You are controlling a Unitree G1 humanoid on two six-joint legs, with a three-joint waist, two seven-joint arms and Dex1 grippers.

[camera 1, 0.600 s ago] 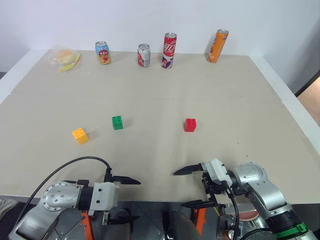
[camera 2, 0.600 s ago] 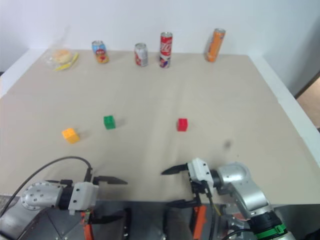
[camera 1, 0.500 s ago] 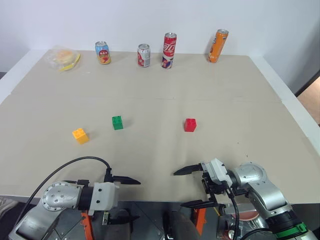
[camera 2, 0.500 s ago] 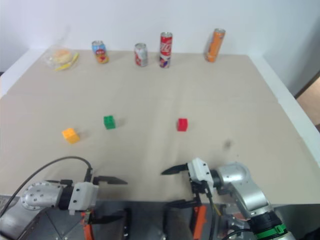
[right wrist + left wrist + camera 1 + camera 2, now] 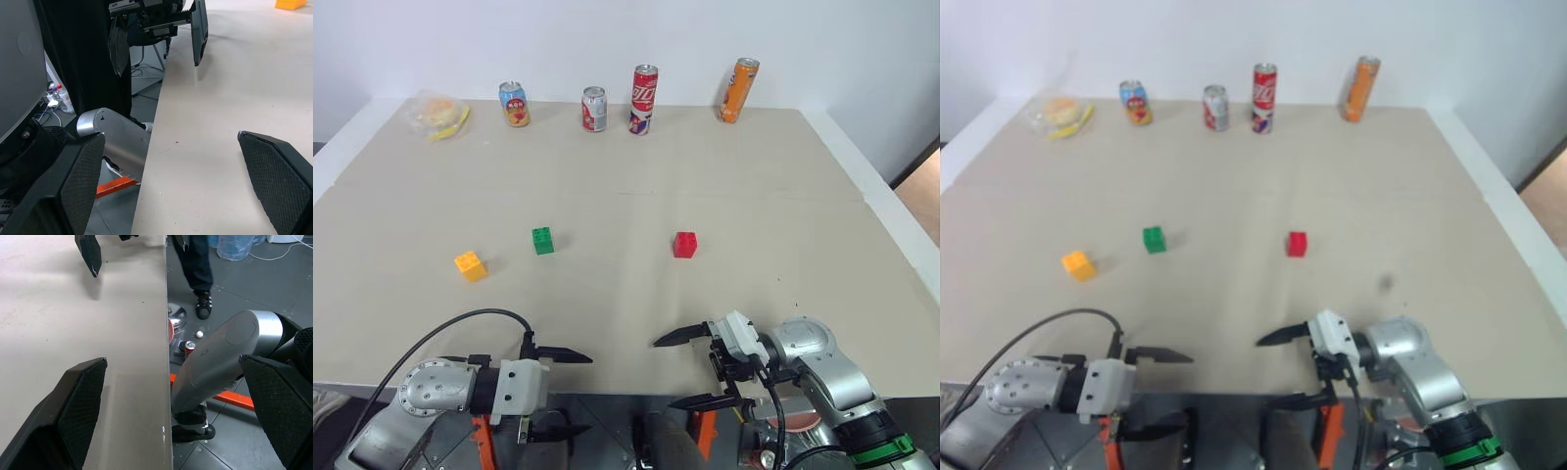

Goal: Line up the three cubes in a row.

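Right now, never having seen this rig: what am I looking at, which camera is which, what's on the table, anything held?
It is a humanoid robot with two arms, each ending in a gripper of two black fingers. The two wide pictures come from a stereo camera in its head, looking down over the arms. The other two come from cameras on the wrists, looking out between each gripper's own fingers.

The left gripper and right gripper sit at the near edge of the table, pointing toward each other, both open and empty.

On the table lie three small studded cubes: yellow cube on the left, green cube next to it, red cube further right. They are apart, not yet in a neat row.

Along the far edge stand four drink cans and a bagged snack.
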